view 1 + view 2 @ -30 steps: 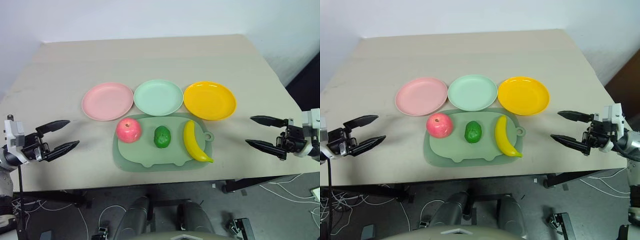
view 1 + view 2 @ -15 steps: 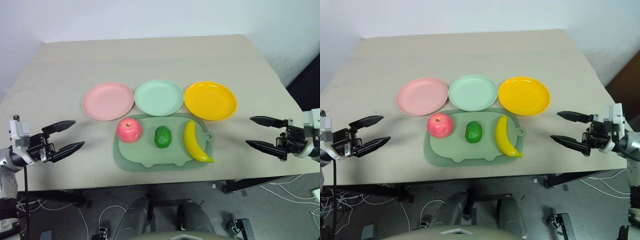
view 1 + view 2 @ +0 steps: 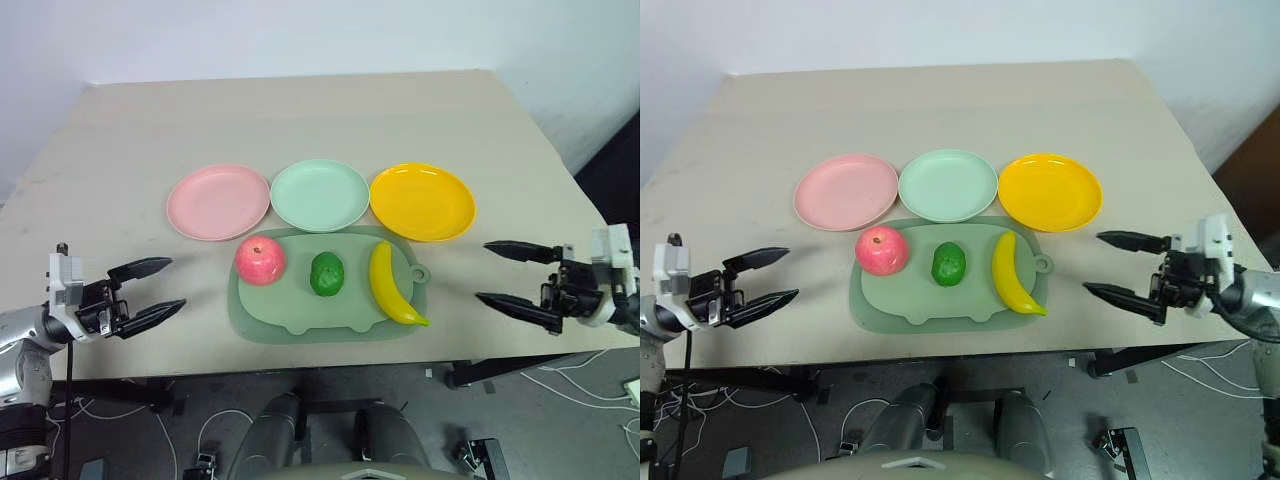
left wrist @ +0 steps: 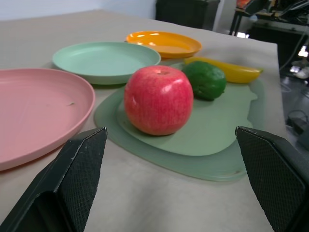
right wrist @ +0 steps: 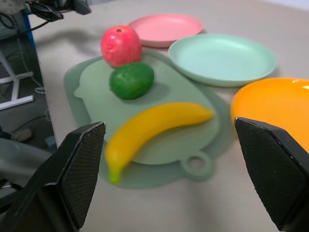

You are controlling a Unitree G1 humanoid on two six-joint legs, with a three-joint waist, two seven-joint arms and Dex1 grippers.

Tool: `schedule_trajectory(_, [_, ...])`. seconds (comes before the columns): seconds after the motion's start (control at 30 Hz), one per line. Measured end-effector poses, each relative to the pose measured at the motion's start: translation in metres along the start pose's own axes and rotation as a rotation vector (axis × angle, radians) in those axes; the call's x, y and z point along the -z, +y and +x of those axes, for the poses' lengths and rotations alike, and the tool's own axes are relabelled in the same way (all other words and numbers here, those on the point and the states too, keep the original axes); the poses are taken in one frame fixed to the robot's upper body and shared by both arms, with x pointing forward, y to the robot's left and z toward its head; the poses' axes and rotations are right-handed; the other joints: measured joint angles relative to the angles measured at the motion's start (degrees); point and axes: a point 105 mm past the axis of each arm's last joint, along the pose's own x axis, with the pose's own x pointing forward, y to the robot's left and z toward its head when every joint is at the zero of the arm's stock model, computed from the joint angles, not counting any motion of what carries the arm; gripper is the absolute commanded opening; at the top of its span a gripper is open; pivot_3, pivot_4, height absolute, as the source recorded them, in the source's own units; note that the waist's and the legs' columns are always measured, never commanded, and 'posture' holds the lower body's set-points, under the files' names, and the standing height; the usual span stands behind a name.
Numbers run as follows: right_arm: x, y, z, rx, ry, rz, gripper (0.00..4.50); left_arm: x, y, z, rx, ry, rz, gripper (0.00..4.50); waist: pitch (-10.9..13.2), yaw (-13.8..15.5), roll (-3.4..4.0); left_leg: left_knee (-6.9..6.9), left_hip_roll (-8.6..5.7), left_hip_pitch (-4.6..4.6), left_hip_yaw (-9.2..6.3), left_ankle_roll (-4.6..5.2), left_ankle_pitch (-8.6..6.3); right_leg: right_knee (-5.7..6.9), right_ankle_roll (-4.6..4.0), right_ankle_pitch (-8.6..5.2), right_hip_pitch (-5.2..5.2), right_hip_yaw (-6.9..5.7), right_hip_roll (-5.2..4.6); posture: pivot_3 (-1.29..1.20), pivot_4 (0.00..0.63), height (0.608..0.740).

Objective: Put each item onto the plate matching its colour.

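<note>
A red-pink apple (image 3: 260,260), a dark green oval fruit (image 3: 326,273) and a yellow banana (image 3: 390,284) lie side by side on a sage-green mat (image 3: 300,318). Just behind the mat stand a pink plate (image 3: 217,201), a mint green plate (image 3: 319,195) and a yellow-orange plate (image 3: 421,202), each bare. My left gripper (image 3: 163,285) hovers open to the left of the mat, pointing at the apple (image 4: 158,99). My right gripper (image 3: 488,272) stands open to the right of the mat, pointing toward the banana (image 5: 152,126). Neither holds anything.
The beige table (image 3: 300,120) has wide free room behind the plates. Its front edge runs just below the mat, with cables on the floor beyond. The mat's loop tab (image 3: 418,272) sticks out toward my right gripper.
Both grippers have drifted inward toward the mat, the right one leftward and the left one rightward and slightly lower. The fruits and plates have not moved.
</note>
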Motion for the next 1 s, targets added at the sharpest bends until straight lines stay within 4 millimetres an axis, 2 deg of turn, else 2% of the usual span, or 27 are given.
schedule_trajectory(0.2, [-0.006,0.014,0.037,0.057,0.010,0.128,4.50,0.002,-0.001,0.003,0.042,0.027,0.026,4.49,-0.01,-0.08,0.01,-0.04,0.01,-0.03,0.00,0.00,-0.01,-0.07,-0.02,-0.01,-0.05,0.01,0.00,0.00,0.150,0.737])
schedule_trajectory(0.4, [0.001,0.027,0.067,0.088,0.134,0.281,4.50,0.005,0.003,0.001,0.039,0.045,0.042,4.49,-0.01,-0.03,0.01,-0.17,0.00,-0.17,0.00,0.02,0.00,-0.21,-0.02,-0.01,-0.22,0.01,-0.01,0.00,0.150,0.737])
schedule_trajectory(0.73, [0.015,0.026,0.105,0.214,0.293,0.392,4.50,0.011,0.002,-0.002,0.021,0.052,0.039,4.49,-0.02,-0.14,0.00,-0.14,0.00,-0.21,0.00,0.13,0.07,-0.17,0.02,0.03,-0.29,0.01,0.02,0.00,0.150,0.737])
schedule_trajectory(0.9, [0.039,0.024,0.113,0.297,0.391,0.386,4.50,0.015,0.000,-0.003,0.000,0.054,0.026,4.49,-0.03,-0.01,-0.02,-0.09,-0.05,-0.22,0.00,0.15,0.08,-0.17,0.19,0.13,-0.26,0.01,0.00,0.00,0.150,0.737])
schedule_trajectory(0.97, [0.040,0.023,0.115,0.309,0.398,0.369,4.50,0.016,-0.001,-0.003,-0.006,0.057,0.027,4.49,-0.05,-0.07,-0.05,-0.08,-0.03,-0.11,0.00,0.15,0.08,-0.17,0.20,0.13,-0.17,0.01,0.02,0.00,0.150,0.737])
schedule_trajectory(1.0, [0.041,0.022,0.115,0.318,0.401,0.358,4.32,0.016,-0.001,-0.003,-0.008,0.057,0.033,4.50,-0.05,-0.07,-0.05,-0.08,-0.02,-0.04,-0.01,0.15,0.08,-0.17,0.19,0.13,-0.09,0.00,0.03,0.00,0.150,0.737])
